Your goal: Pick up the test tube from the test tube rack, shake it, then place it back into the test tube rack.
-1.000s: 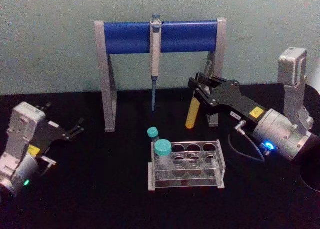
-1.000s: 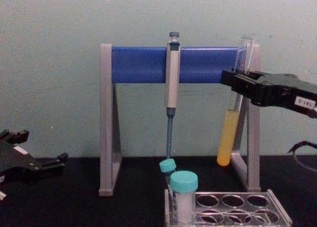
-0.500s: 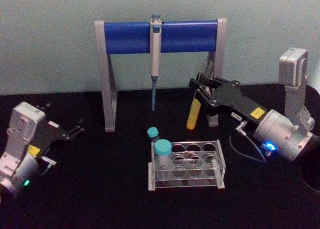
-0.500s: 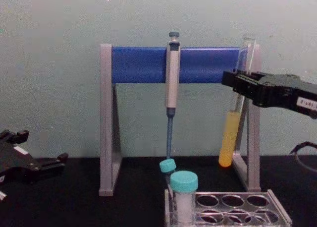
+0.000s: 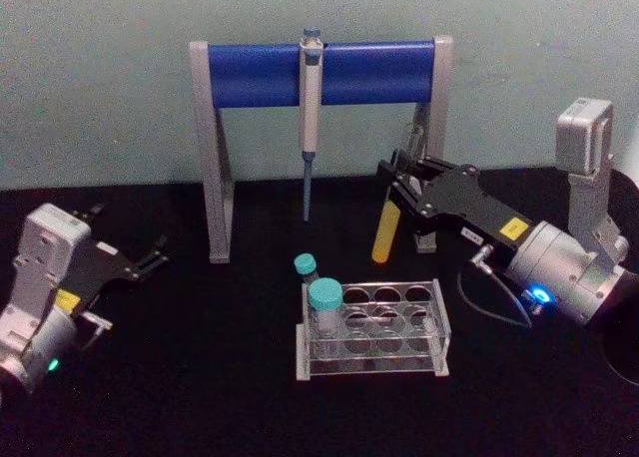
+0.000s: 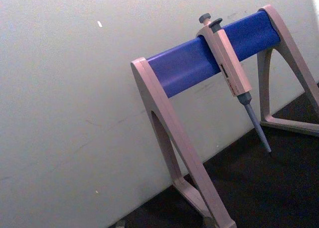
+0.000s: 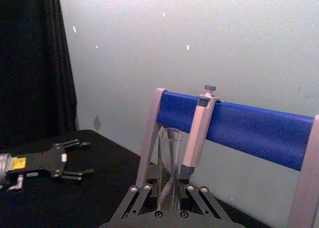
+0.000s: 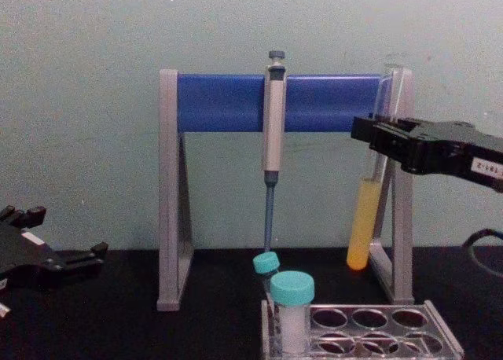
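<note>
the right gripper (image 5: 391, 176) is pinching the tube (image 5: 383, 233) around its clear upper part, just right of centre in the head view, with its fingers pressing on the glass from both sides. the tube is hanging in the air and leaning slightly. its open mouth is showing above the gripper, and its round bottom, holding yellow liquid, is hanging below. it is staying clear of the rack (image 5: 437, 307), which is sitting lower in the frame, at centre, on the black worktop (image 5: 200, 377). in the chest view the tube's bottom is hanging higher than the rack's top plate, just beside the right leg of the stand (image 5: 262, 74). two teal-capped vials (image 5: 324, 297) are standing at the rack's left end, and the other holes are lying open. a pipette (image 5: 310, 108) is hanging from the stand's blue bar at upper centre, tip pointing down. the left gripper (image 7: 83, 158) is sitting at the lower left of the head view, low over the worktop, well apart from the rack, with its fingers spread and gripping nothing.
</note>
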Controlling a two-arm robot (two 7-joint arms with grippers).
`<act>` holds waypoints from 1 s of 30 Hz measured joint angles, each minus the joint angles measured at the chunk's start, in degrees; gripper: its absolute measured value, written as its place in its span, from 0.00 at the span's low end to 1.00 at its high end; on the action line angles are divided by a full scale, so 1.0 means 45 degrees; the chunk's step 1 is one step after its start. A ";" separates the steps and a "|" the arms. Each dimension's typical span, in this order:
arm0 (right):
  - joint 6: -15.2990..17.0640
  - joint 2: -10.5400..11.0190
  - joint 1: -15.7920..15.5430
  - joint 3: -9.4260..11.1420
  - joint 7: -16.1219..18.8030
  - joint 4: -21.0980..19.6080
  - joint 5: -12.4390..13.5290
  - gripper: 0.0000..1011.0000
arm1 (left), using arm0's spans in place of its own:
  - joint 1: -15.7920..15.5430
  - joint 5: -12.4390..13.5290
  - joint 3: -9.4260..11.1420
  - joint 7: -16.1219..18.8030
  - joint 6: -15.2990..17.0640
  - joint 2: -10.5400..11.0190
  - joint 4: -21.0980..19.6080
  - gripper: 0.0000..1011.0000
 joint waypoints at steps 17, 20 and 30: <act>0.0303 0.0647 -0.0563 -0.0235 0.1003 -0.0963 0.1092 0.22 | 0.0000 0.0000 0.0000 0.0000 0.0000 0.0000 0.0000 0.99; 0.0294 0.0834 -0.0625 -0.0383 0.1126 -0.1091 0.1174 0.22 | -0.0001 0.0000 -0.0001 0.0000 0.0000 0.0000 0.0000 0.99; 0.0247 0.0992 -0.0712 -0.0770 0.0920 -0.0970 0.0931 0.22 | 0.0000 0.0000 0.0000 0.0000 0.0000 0.0000 0.0000 0.99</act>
